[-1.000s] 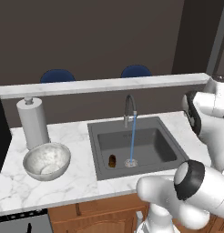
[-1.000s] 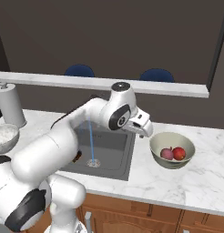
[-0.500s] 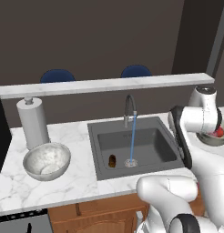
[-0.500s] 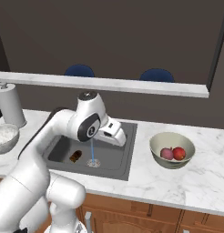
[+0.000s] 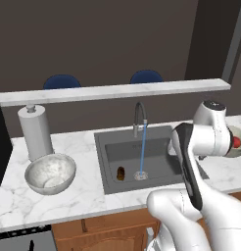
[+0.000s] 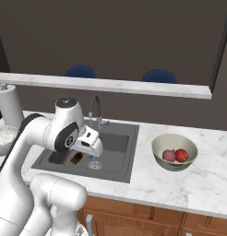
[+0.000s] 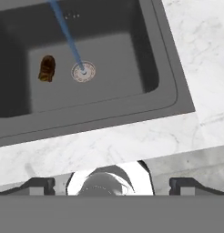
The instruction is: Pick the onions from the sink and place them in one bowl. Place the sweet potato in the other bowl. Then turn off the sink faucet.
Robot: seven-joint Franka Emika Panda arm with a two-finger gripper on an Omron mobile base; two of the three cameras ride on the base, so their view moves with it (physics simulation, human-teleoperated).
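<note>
**Hand view: sweet potato lies ahead in the sink, pincer spread and empty**

The hand view looks down into the sink (image 7: 168, 86) from over its front rim. The gripper (image 7: 111, 183) sits at the bottom of that view with its two dark tips standing wide apart and nothing between them. The sweet potato (image 7: 47, 68) lies on the basin floor just beside the round drain (image 7: 83, 71), on the drain's far side from the olive-beige bowl, and well apart from the pincer. Its long axis runs roughly front to back of the sink, so I judge that the hand must travel forward, down and toward that side, and the tips should straddle the short width.

The stream of water (image 7: 68, 38) falls onto the drain, so the faucet (image 5: 139, 117) is not yet turned off.

The right base view shows both onions (image 6: 175, 155) resting together in the olive-beige bowl (image 6: 174, 152), on the counter to one side of the sink. The left base view shows the silvery mottled bowl (image 5: 50, 173) on the counter at the sink's opposite side, beside a paper towel roll (image 5: 36, 132); that is where the sweet potato belongs.
</note>
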